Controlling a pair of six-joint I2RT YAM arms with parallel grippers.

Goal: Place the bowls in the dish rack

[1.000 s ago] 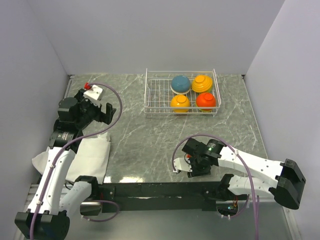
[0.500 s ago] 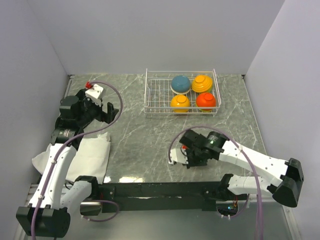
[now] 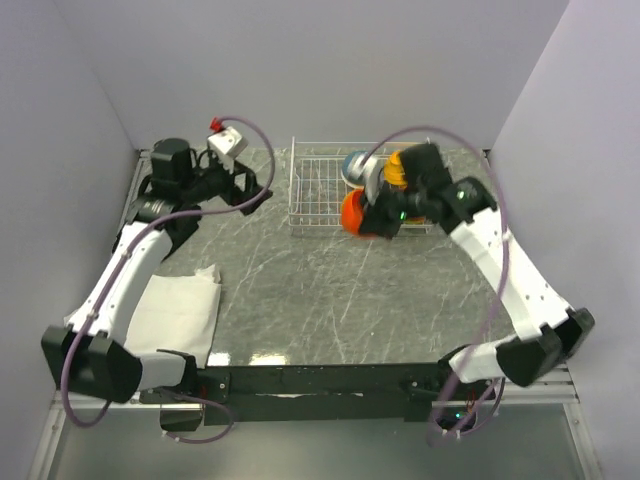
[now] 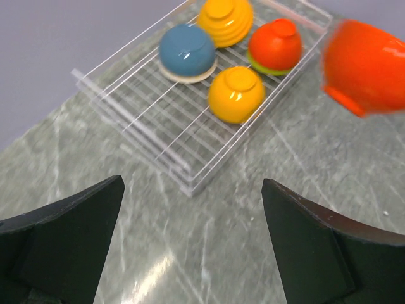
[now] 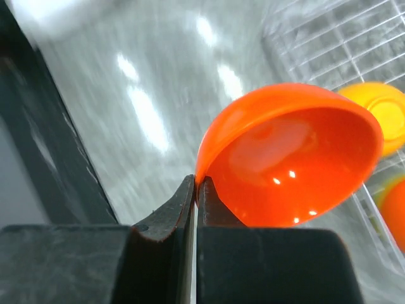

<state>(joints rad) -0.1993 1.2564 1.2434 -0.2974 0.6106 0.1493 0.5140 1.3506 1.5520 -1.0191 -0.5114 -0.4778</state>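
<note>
My right gripper (image 3: 383, 215) is shut on the rim of an orange bowl (image 3: 353, 212), held tilted in the air at the front edge of the dish rack (image 3: 310, 190). The right wrist view shows the fingertips pinching the rim (image 5: 197, 183) of this bowl (image 5: 291, 158). The left wrist view shows the rack (image 4: 145, 107) holding a teal-blue bowl (image 4: 186, 52), two yellow-orange bowls (image 4: 236, 94) and a red-orange bowl (image 4: 275, 44) stacked on a green one, with the held bowl (image 4: 370, 66) at the right. My left gripper (image 4: 193, 183) is open and empty, left of the rack.
A white cloth (image 3: 180, 315) lies at the near left of the marble table. The left half of the rack holds no bowls. Grey walls close in the back and sides. The right arm hides part of the rack's right half from above.
My right arm swung from the near table edge up to the rack's front, with the orange bowl now in its grip. My left arm lifted and moved back toward the rack.
</note>
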